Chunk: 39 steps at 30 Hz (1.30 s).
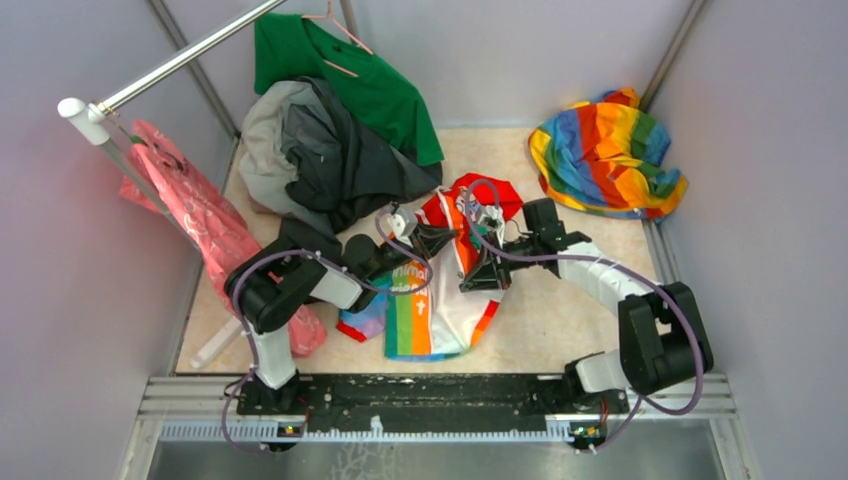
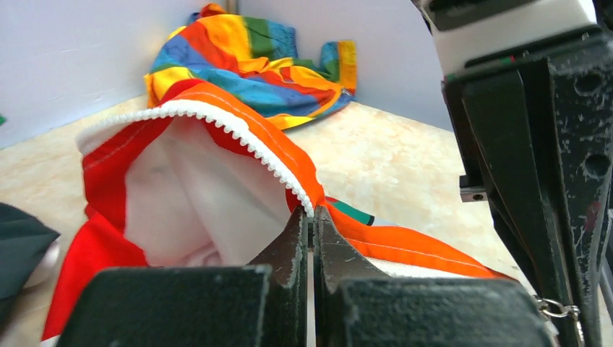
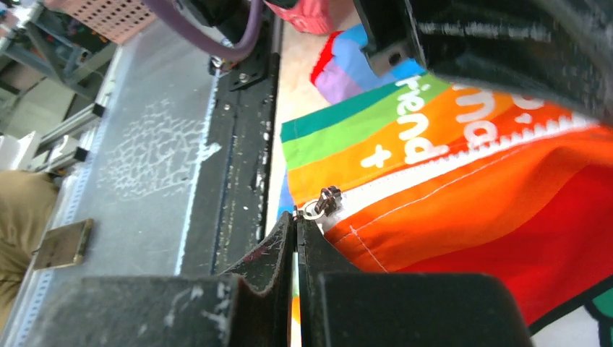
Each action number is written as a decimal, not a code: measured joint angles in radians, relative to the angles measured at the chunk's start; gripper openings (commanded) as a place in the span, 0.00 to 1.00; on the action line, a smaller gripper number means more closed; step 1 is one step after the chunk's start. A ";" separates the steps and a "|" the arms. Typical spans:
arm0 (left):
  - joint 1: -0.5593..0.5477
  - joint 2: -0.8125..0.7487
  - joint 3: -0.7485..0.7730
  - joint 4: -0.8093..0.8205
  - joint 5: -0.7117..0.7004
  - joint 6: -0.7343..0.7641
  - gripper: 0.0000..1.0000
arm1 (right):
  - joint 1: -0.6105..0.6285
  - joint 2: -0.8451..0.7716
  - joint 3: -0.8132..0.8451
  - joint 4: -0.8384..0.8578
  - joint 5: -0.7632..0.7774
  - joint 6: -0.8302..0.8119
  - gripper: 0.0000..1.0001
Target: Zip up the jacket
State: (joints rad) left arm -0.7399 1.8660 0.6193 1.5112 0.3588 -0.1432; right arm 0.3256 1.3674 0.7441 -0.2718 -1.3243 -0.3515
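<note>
Jaws on both arms are pressed almost fully together, each with only a sliver of gap taken up by what it pinches. The left gripper (image 2: pixel 312 217) clamps the orange-red zipper strip (image 2: pixel 405 249) of the jacket (image 1: pixel 445 320) where the white teeth (image 2: pixel 238 130) arch up towards the hood. The right gripper (image 3: pixel 296 224) appears to nip the metal zipper pull (image 3: pixel 323 201) by its ring, though we cannot quite see how much of it lies between the fingers. We judge this split of work to be deliberate: one arm anchors and tensions the strip so that the other can draw the slider along a taut line rather than bunching the cloth. The jacket lies in the middle of the table (image 1: pixel 570 320), between the two arms, red hood away from their bases. Well apart from it, a rainbow cloth (image 1: pixel 605 155) sits in the far right corner, and a dark grey garment (image 1: pixel 340 160) with a green shirt (image 1: pixel 370 80) is heaped at the far left.
</note>
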 measured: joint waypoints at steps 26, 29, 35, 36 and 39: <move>0.115 0.010 0.095 0.000 0.150 -0.453 0.16 | -0.006 0.092 0.076 -0.142 0.133 -0.119 0.00; 0.119 0.036 0.140 0.000 0.159 -0.489 0.23 | -0.046 0.092 0.076 -0.152 0.114 -0.120 0.00; 0.135 0.047 0.190 -0.009 0.146 -0.534 0.46 | -0.188 0.092 0.076 -0.185 0.071 -0.116 0.00; 0.140 0.046 0.183 -0.018 0.140 -0.542 0.47 | -0.202 0.092 0.076 -0.187 0.070 -0.116 0.00; 0.161 0.021 0.133 -0.061 0.124 -0.549 0.50 | -0.209 0.092 0.076 -0.207 0.071 -0.131 0.00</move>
State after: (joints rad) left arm -0.5793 1.8870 0.7525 1.4498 0.4824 -0.6922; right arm 0.1165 1.4593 0.8200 -0.4786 -1.2537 -0.4824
